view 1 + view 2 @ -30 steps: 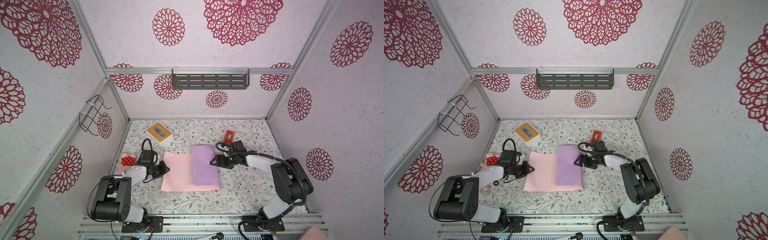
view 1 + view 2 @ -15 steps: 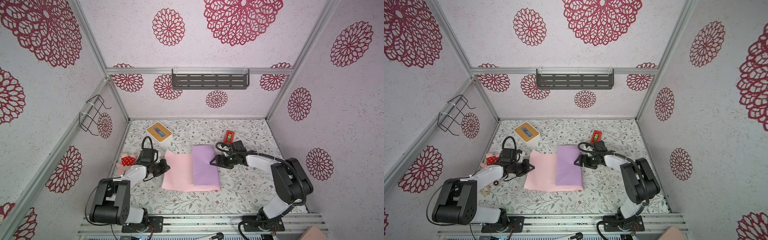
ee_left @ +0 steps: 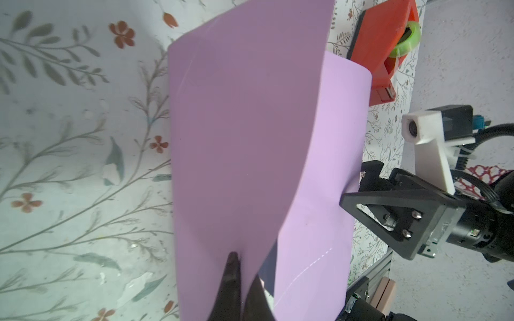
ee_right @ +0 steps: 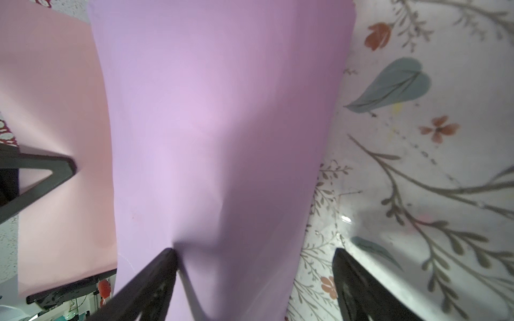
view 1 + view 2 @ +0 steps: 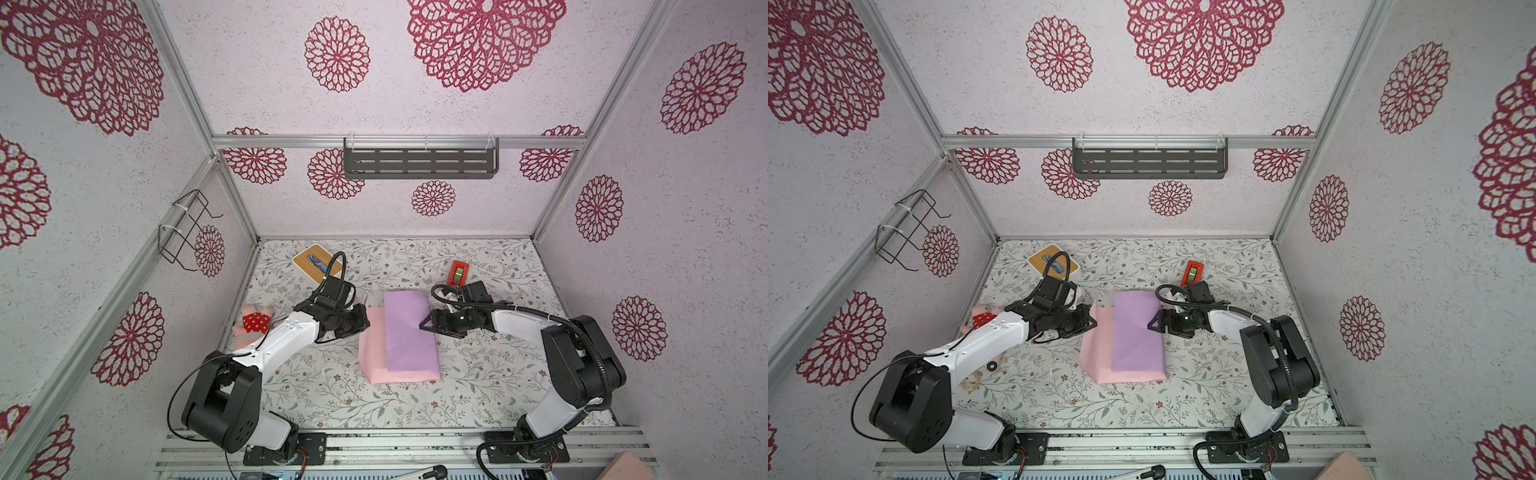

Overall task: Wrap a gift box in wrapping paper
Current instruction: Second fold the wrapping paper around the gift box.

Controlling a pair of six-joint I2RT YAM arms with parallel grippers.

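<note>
The wrapping paper (image 5: 409, 332) lies mid-table in both top views, with a lilac flap folded over a raised shape and pink sheet (image 5: 1096, 353) to its left. Of the gift box only a dark navy sliver (image 3: 268, 266) shows, under the paper in the left wrist view. My left gripper (image 5: 363, 322) is shut on the paper's left edge (image 3: 236, 125) and holds it lifted off the table. My right gripper (image 5: 428, 324) stands open at the flap's right side. One of its fingers (image 4: 164, 266) touches the lilac paper (image 4: 208, 125), the other is over the table.
A white box with a wooden top (image 5: 318, 259) sits at the back left, and a red tape dispenser (image 5: 458, 272) behind my right gripper. A plush toy (image 5: 254, 322) lies by the left wall. A grey shelf (image 5: 419, 162) and a wire rack (image 5: 187, 228) hang on the walls.
My left gripper has shut on the paper's left edge and carried it up and to the right, so the flat pink part is narrower. The right arm has not moved.
</note>
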